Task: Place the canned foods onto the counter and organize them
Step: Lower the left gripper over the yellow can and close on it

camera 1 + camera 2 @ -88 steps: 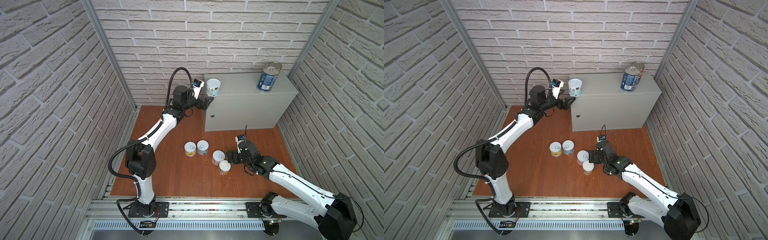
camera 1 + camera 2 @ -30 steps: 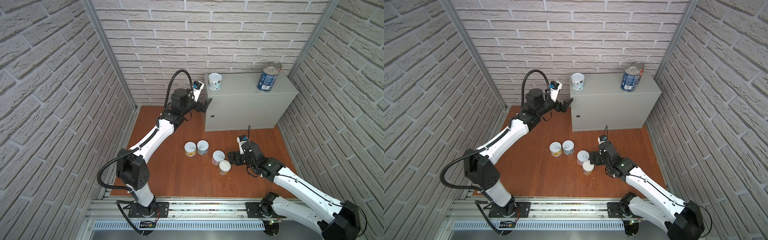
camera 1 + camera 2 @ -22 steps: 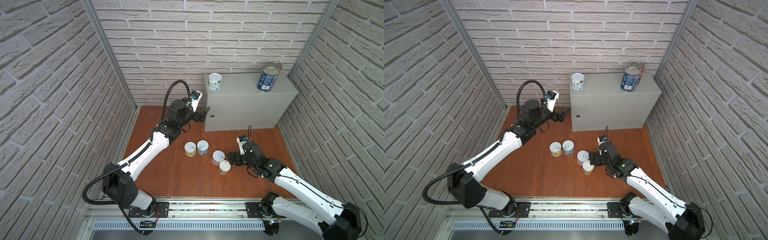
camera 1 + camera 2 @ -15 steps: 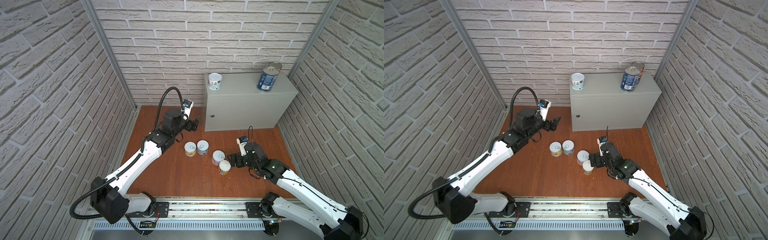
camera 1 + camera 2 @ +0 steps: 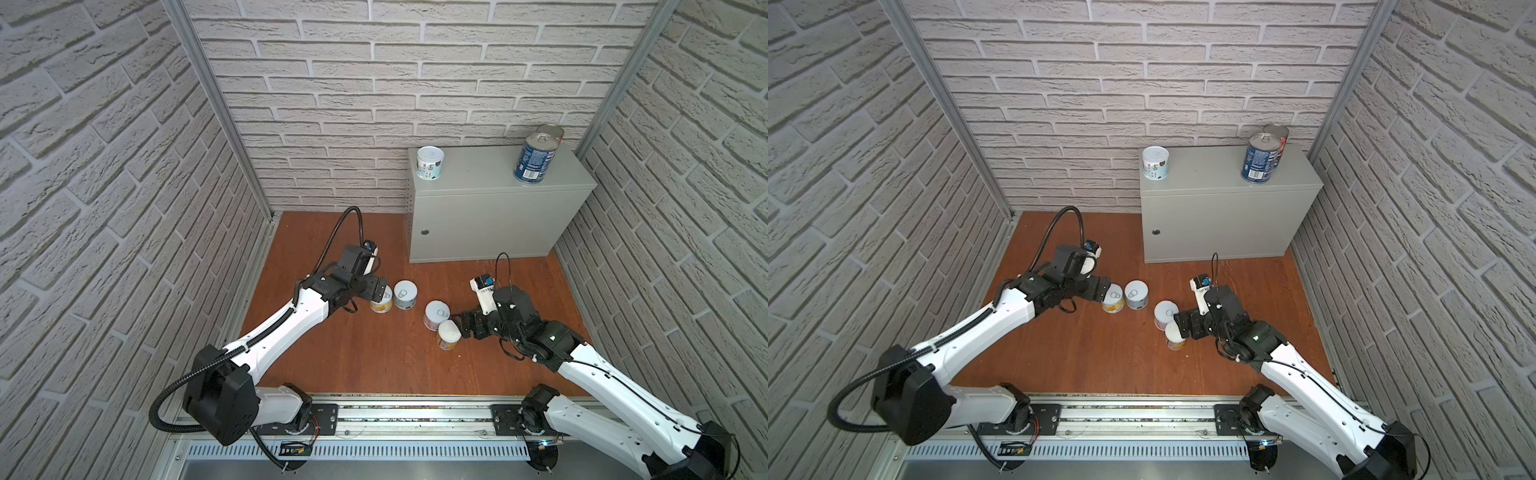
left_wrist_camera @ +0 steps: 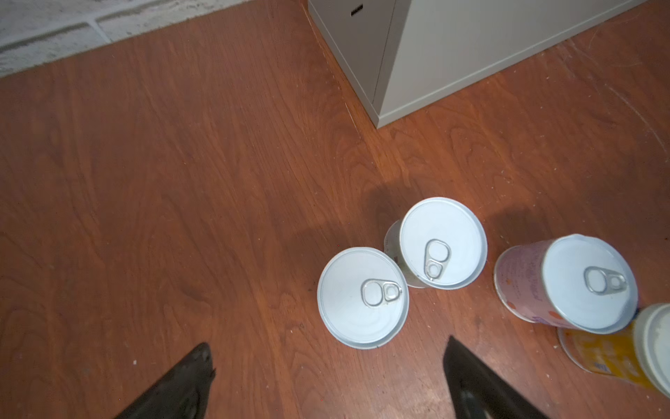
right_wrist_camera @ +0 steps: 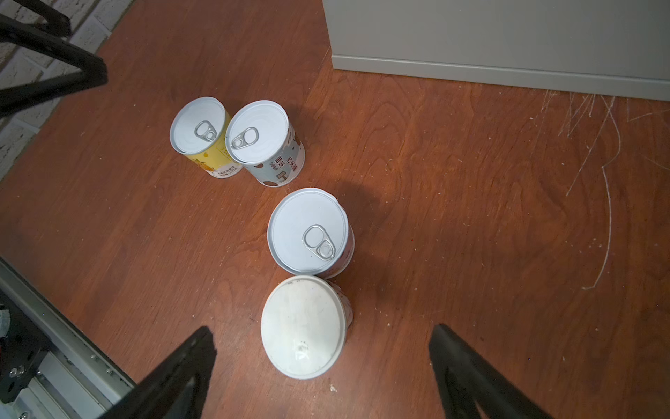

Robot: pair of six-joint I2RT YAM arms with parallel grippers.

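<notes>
In both top views pale brick walls (image 5: 374,83) close in a red-brown wooden floor (image 5: 332,353). The table (image 5: 478,174), a grey metal box with a round lock on its door, stands at the back right. On it stand a white can (image 5: 430,163) at the left corner and a blue can (image 5: 534,160) near the right, with a second tall can (image 5: 1277,135) just behind the blue one. On the floor a yellow can (image 5: 381,303) stands close against a grey can (image 5: 405,294). Near them is a pink can (image 5: 436,315) with an orange can (image 5: 448,336) against it. The left fingers (image 5: 380,291) are just beside the yellow can, and the right fingers (image 5: 462,326) just beside the orange can. In the left wrist view the left fingers are spread wide and empty, clear of the yellow can's ring-pull lid. In the right wrist view the right fingers are also spread and empty. The orange can's plain white lid sits between their tips, untouched, and pale scratches mark the floor near the table.
</notes>
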